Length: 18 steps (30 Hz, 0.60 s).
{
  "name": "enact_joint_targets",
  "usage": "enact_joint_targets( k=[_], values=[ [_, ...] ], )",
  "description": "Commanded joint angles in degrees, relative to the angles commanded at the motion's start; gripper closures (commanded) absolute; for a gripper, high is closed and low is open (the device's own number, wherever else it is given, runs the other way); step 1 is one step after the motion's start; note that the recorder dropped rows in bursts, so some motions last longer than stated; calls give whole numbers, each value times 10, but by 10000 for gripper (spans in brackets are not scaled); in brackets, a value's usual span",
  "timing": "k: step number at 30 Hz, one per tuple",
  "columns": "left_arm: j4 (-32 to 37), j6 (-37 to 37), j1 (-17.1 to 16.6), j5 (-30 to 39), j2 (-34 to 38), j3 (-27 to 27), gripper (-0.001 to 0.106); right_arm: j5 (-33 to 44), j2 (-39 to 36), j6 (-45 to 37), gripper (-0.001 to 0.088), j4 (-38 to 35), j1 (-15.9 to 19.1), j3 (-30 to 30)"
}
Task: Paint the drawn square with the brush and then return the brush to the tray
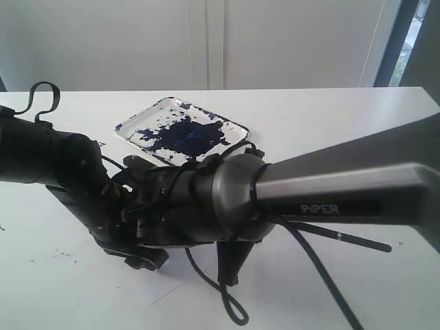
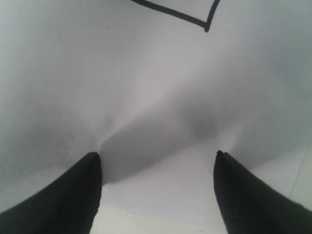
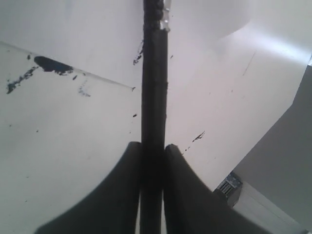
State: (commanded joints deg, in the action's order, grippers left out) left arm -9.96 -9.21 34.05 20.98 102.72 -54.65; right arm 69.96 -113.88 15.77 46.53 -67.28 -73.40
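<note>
In the right wrist view my right gripper [image 3: 152, 145] is shut on the brush [image 3: 154, 87], a thin black stick running out from the jaws over the white paper, with a pale band [image 3: 166, 14] near its far end. The brush's tip is out of frame. The exterior view shows the brush's other end [image 1: 357, 240] sticking out under the right arm. My left gripper [image 2: 157, 155] is open and empty just above the paper, near a corner of the drawn square [image 2: 170, 13], whose visible inside is blank. The paint-smeared tray [image 1: 134, 127] sits behind both arms.
Dark paint splatters [image 3: 51, 64] mark the paper near the brush. The big right arm [image 1: 330, 185] reaches across the middle and hides part of the paper in the exterior view. Black cables [image 1: 230, 302] loop onto the table in front.
</note>
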Motion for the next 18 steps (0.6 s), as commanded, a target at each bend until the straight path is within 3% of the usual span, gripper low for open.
enact_joint_targets(
  k=[18],
  values=[
    [2,0,0,-4,0,0,363,0,49,-29,868,-60,-20,1]
  ],
)
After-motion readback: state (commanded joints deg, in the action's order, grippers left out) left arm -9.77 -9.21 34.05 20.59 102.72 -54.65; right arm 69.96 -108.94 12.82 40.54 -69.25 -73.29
